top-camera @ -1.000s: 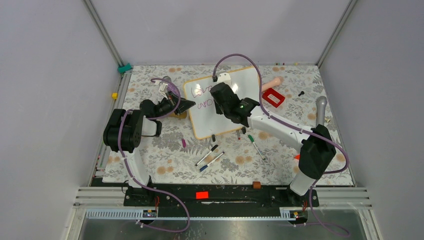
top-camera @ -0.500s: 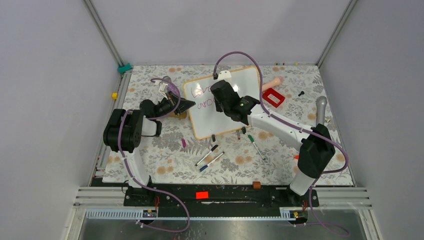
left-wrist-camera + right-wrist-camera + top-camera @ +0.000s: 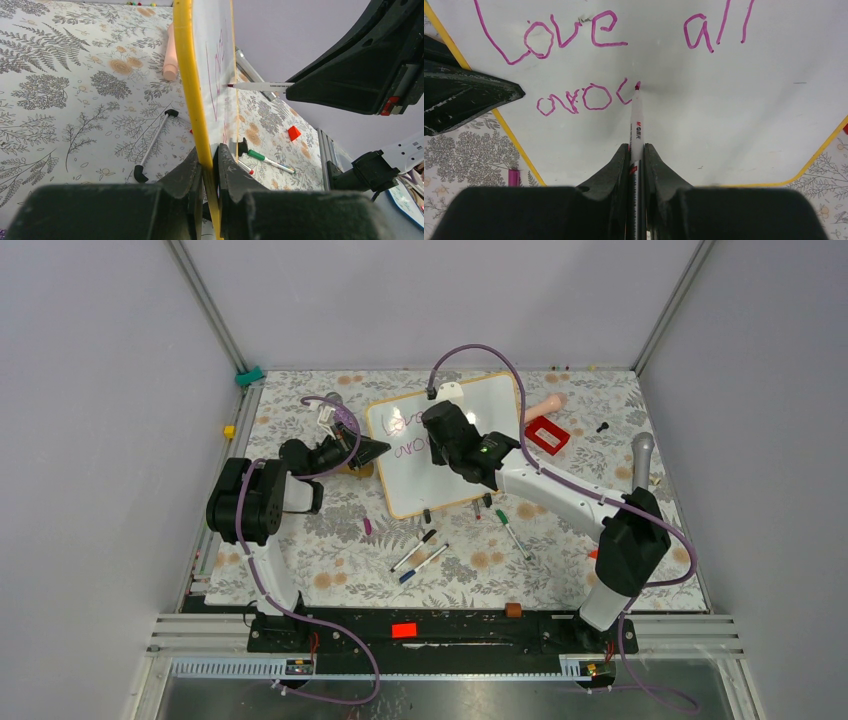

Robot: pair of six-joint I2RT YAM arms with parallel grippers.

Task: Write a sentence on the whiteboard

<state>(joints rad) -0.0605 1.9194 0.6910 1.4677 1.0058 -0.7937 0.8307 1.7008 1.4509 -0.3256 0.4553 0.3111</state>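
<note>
Floral tabletop (image 3: 320, 560) bears an orange-framed glossy whiteboard (image 3: 412, 485), left jaws pinching its edge. Only the right wrist view legibly shows the pink cursive writing (image 3: 609, 44), "Love all"; right jaws pinch a white marker (image 3: 637, 125).

From high at near edge, we look down on whole floral-patterned counter (image 3: 330, 570). Left wrist: we sight close along edge of glossy white, orange-framed whiteboard (image 3: 210, 30). Right wrist: we face its surface closely. All three share whiteboard.

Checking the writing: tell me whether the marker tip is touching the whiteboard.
Touching. The left wrist view, side-on, shows the marker tip meeting the whiteboard face with no gap.
</note>
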